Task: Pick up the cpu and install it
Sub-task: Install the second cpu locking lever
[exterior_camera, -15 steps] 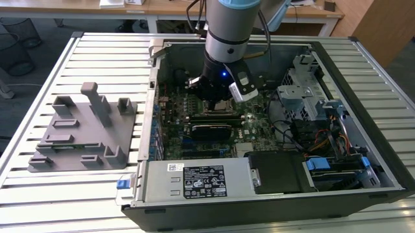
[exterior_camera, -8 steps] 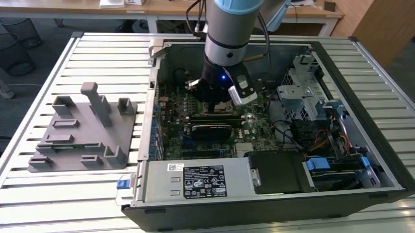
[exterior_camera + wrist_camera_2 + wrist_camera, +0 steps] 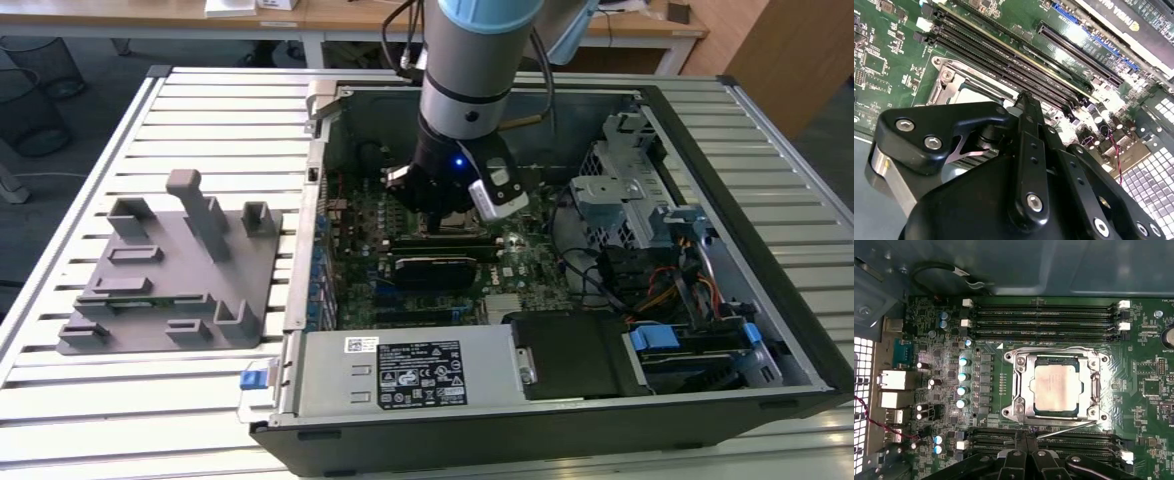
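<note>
A slatted metal table (image 3: 200, 110) carries an open computer case (image 3: 694, 370) lying on its side, with a grey plastic fixture (image 3: 174, 270) sitting on the slats toward the exterior view's left, well apart from the arm. The robot arm (image 3: 467, 70) reaches straight down into the case, over the green motherboard (image 3: 534, 265). A silver power supply box (image 3: 400, 370) lies along the near edge of the case, and a metal drive cage (image 3: 627, 190) with orange and blue cables (image 3: 667, 300) beside it stands at the exterior view's right. In the first wrist view the motherboard (image 3: 1149, 405) shows rows of long black memory slots (image 3: 1044, 315) on both sides of a silver socket frame (image 3: 1019, 385). The cpu (image 3: 1056, 388) lies flat inside that frame, its pale metal top facing up, seated square in the socket with the frame's thin lever wires running along two edges. The gripper (image 3: 1026, 447) hangs just beside the socket over the nearer memory slots, not touching the chip. Its black fingers (image 3: 1019, 460) sit pressed together with nothing between them, so the jaws are closed and empty. In the second wrist view the gripper's black linkage (image 3: 1026, 165) stands in front, with the socket frame (image 3: 946, 80) and part of the chip (image 3: 974, 95) just past it.
</note>
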Tool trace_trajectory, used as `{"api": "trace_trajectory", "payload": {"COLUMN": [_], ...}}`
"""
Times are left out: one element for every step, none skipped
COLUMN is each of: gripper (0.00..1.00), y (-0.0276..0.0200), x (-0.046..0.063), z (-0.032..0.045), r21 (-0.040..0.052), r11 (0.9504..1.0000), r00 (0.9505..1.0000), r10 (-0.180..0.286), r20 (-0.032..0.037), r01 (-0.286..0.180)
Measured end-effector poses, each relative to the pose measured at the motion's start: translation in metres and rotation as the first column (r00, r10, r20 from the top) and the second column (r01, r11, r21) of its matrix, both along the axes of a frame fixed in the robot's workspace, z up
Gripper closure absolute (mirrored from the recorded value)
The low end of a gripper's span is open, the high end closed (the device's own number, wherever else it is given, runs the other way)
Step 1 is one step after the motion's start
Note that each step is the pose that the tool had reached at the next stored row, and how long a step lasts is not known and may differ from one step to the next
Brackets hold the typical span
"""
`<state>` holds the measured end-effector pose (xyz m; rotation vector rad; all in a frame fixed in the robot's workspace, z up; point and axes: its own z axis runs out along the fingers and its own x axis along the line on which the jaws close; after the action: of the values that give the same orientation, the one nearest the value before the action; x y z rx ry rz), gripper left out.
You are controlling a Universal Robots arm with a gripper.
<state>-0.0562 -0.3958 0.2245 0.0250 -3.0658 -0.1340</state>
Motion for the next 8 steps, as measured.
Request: {"api": "trace_trajectory", "payload": {"gripper": [0.89,0.89,0.89,0.89,0.89,0.89,0.89,0.89], "y": [-0.0001,-0.0001,-0.0002,-0.0003,-0.0004,-0.0005,-0.0007,-0.0008], "x": [-0.0002,-0.0004,-0.0007,-0.001,-0.0016,-0.0022,-0.0029,-0.0037], "z": [-0.001,-0.0021,-0.0031,-0.0039,-0.0047,-0.0054,-0.0062,-0.0072], "r21": [0.0011,0.0025,0.0045,0.0075,0.0119,0.017,0.0216,0.0245], "r11": [1.0,1.0,1.0,1.0,0.9999,0.9999,0.9998,0.9997], "r00": [1.0,1.0,1.0,1.0,1.0,1.0,1.0,1.0], "r10": [0.0,0.0,0.0,0.0,0.0,0.0,0.0,0.0], "r20": [-0.0001,-0.0001,-0.0001,-0.0002,-0.0002,-0.0001,-0.0001,-0.0001], "r01": [0.0,0.0,0.0,0.0,0.0,0.0,0.0,0.0]}}
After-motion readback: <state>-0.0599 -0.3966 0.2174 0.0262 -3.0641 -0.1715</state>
